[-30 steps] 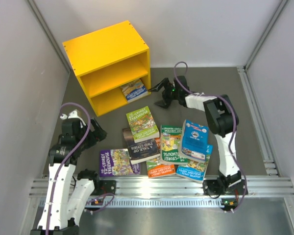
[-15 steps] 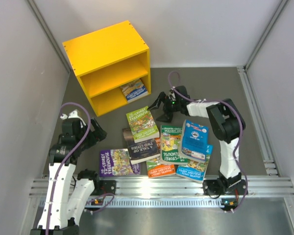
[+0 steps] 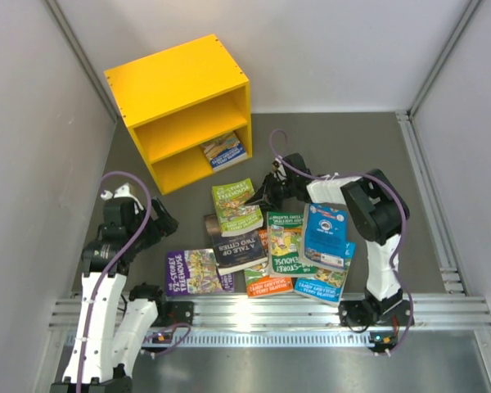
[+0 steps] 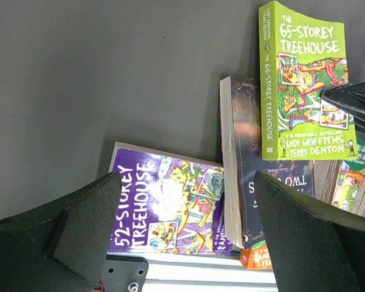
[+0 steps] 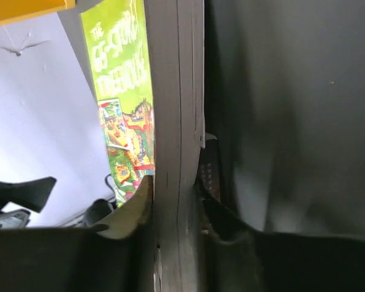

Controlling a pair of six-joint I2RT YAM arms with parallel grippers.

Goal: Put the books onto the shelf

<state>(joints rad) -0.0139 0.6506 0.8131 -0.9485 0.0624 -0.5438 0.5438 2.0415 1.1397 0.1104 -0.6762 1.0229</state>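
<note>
The yellow shelf [image 3: 180, 90] stands at the back left, and one book [image 3: 223, 151] lies in its lower compartment. Several more books are spread on the mat in front of it: a green one [image 3: 236, 205], a dark one [image 3: 239, 248], a purple one [image 3: 195, 271] and a bright blue one [image 3: 326, 236]. My right gripper [image 3: 264, 195] is shut on the green book's right edge; in the right wrist view its jaws [image 5: 175, 194] clamp the page block [image 5: 176, 91]. My left gripper [image 3: 159, 223] hangs open left of the pile, above the purple book [image 4: 164, 207], with nothing between its fingers.
More colourful books [image 3: 299, 262] overlap at the front right of the pile. Grey walls close in the left, back and right sides. A metal rail [image 3: 254, 311] runs along the near edge by the arm bases.
My right gripper has come forward from beside the shelf to the green book and has shut on its edge. The left arm has not moved.
</note>
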